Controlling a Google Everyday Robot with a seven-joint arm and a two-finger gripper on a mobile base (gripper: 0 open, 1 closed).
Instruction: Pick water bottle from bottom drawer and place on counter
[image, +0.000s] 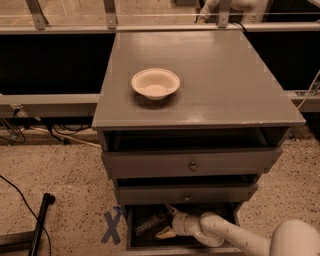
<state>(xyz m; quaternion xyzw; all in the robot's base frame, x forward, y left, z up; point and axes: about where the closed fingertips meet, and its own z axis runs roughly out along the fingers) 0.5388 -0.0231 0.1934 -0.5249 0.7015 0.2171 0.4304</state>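
The water bottle (149, 223) lies on its side in the open bottom drawer (131, 235), a clear crinkled shape in the dark left half. My gripper (168, 221) reaches into that drawer from the lower right on its white arm (225, 234). Its two fingers are spread, one above and one below, right at the bottle's right end. I cannot tell whether they touch it. The grey counter (225, 80) on top of the cabinet is well above.
A white bowl (155, 83) sits on the counter's left middle. The two upper drawers with round knobs (192, 166) are pulled out a little and overhang the bottom drawer. A blue X mark (111, 227) and a black pole (39, 225) are on the floor at left.
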